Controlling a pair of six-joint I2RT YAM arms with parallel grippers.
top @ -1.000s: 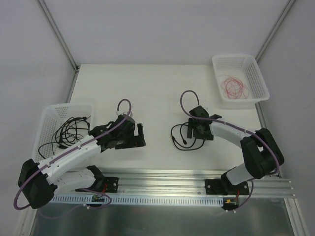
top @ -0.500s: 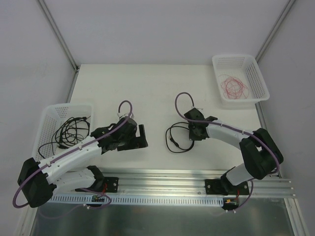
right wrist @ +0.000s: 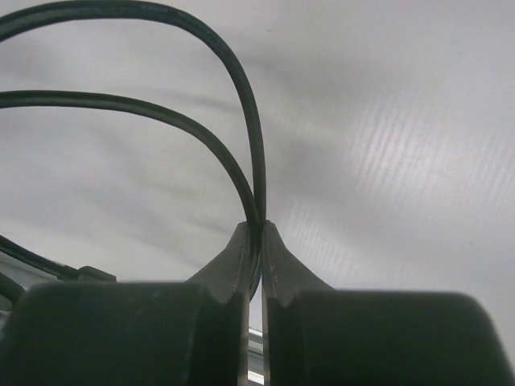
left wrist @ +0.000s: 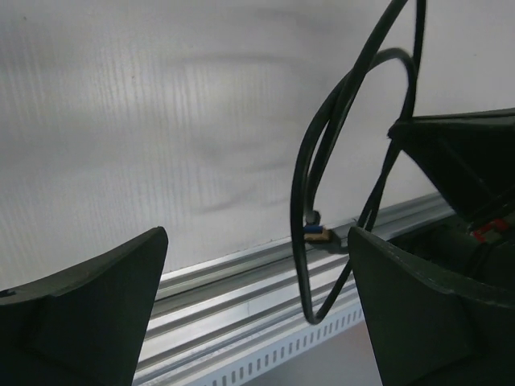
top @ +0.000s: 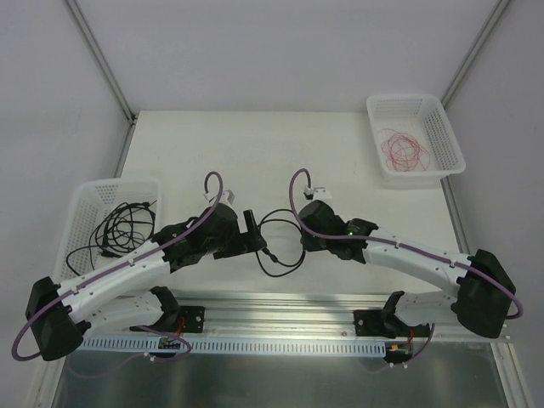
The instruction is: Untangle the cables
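Cable point(right wrist: 259, 211) pinched, right end effector point(right wrist: 256, 232), nr front rail point(top: 297, 303).

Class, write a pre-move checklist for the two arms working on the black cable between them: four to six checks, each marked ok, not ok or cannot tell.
1. Right gripper shut on the black cable: ok.
2. Left gripper open, ready to grasp: ok.
3. Cable deep enough between the left fingers to be caught: cannot tell.
4. Cable free of knots: cannot tell.
5. Other black cables inside the left basket, apart from this one: ok.
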